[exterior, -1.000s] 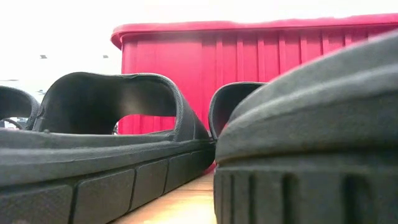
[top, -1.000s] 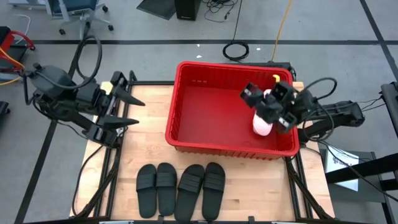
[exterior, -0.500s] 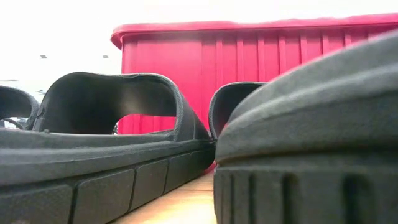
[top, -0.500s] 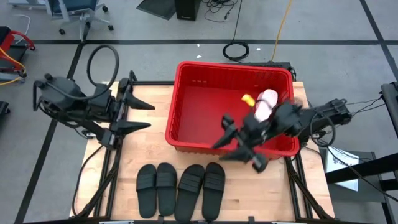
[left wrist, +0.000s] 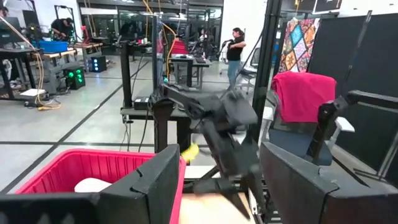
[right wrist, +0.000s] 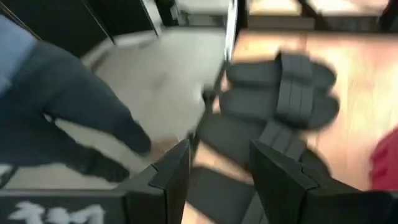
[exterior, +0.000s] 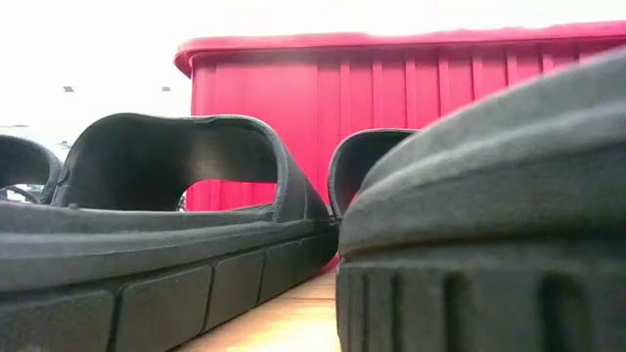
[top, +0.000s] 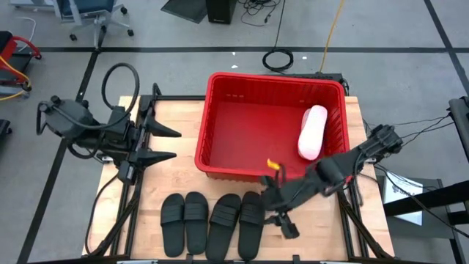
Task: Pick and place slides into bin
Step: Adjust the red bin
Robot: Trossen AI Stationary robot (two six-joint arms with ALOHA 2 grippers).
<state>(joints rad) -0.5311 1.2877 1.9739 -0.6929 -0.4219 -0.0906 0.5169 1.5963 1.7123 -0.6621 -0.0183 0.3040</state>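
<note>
Black right arm (top: pixel 344 165) reaches toward slides (top: pixel 238 220), seemingly empty-fingered.

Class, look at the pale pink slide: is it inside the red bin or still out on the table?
Inside. The pink slide lies on the floor of the red bin, by its right wall, with nothing holding it.

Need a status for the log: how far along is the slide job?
Done: one pink slide lies inside the red bin; no second pink one shows. In hand: nothing. The right gripper is open and empty beside the rightmost of the four black slides at the table's front edge, seemingly going for it. The left gripper waits open left of the bin. Left: all four black slides.
</note>
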